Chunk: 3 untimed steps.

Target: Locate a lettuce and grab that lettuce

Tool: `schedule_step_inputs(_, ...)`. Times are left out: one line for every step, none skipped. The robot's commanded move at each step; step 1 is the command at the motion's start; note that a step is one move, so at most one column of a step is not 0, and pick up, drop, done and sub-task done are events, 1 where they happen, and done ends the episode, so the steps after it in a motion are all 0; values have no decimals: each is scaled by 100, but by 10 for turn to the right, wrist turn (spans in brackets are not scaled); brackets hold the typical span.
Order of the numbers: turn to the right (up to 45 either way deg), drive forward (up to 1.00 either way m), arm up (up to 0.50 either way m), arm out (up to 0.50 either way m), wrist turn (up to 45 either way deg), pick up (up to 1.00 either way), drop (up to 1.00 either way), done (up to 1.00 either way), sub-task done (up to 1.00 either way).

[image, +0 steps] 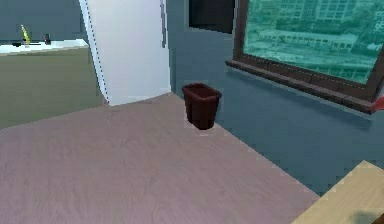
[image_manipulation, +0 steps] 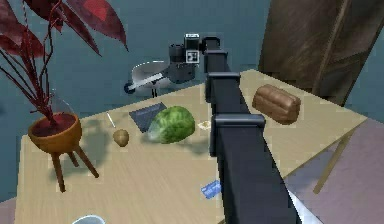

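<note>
Since the lettuce (image_manipulation: 172, 124) sits on the table (image_manipulation: 150, 175) just left of my arm (image_manipulation: 235, 150) in the arm side view, and lower in that view than my gripper (image_manipulation: 176, 68), I judge the hand is out past it: from the fingertips the lettuce lies back toward my body & slightly toward the view's right. That's what the next move turns on: I'd expect to need less reach, not more, plus maybe a small base shift to line up. Lettuce is a rounded green lump, a bit wider across the view than deep, no strong long axis, so approach angle prob matters little. Can't tell the state of my fingers, nor whether they hold anything, b/c a grey rounded shape shows right at or behind them in the arm side view. Near the lettuce: a flat dark mat (image_manipulation: 145, 117) just behind it, a small brown lump (image_manipulation: 121, 137) to its left, then a pot plant (image_manipulation: 55, 130) w/ red leaves; a loaf (image_manipulation: 276, 103) lies across the arm, on the view's right. Risk as I see it: arm brushing the lettuce on the way back. Forward view has a fridge (image: 130, 50), a dark bin (image: 201, 104) & a window (image: 310, 35), none needed for the grab
</note>
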Motion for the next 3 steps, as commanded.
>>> schedule_step_inputs(0, 0, 0, 0, 240, 0, 0, 0, 0)
schedule_step_inputs(0, 0, -26, 0, 0, 0, 0, 0, 0)
schedule_step_inputs(0, 0, 0, 0, 0, 100, 0, 0, 0)
